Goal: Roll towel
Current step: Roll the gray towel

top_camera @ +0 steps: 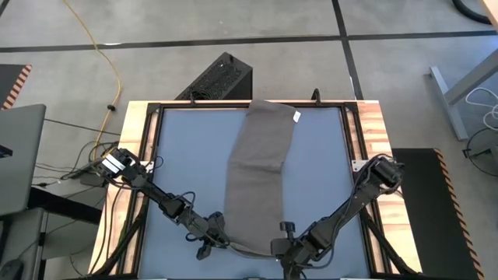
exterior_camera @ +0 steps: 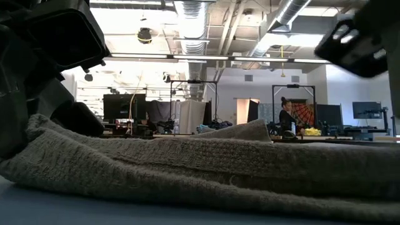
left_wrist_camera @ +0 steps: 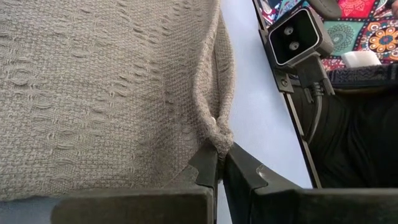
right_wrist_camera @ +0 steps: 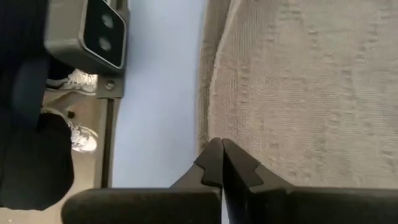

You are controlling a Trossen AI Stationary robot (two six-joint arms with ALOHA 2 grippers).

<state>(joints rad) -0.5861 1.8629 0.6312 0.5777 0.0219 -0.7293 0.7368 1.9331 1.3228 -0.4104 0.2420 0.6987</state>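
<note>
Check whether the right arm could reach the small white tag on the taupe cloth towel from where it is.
Probably not yet: the tag sits at the towel's far end, while the right pincer is shut above the near edge.

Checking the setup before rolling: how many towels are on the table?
1. The towel lies lengthwise down the table's middle, white tag at the far end; only the left gripper pinches its near edge.

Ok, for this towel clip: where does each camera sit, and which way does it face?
High: overhead, straight down on table, both arms, towel.
Low: table height, level across towel into room; arm parts above.
Left wrist: on left arm, past left gripper pinching towel corner.
Right wrist: on right arm, past right gripper shut at towel edge.
Shared: every view shows the towel.
</note>
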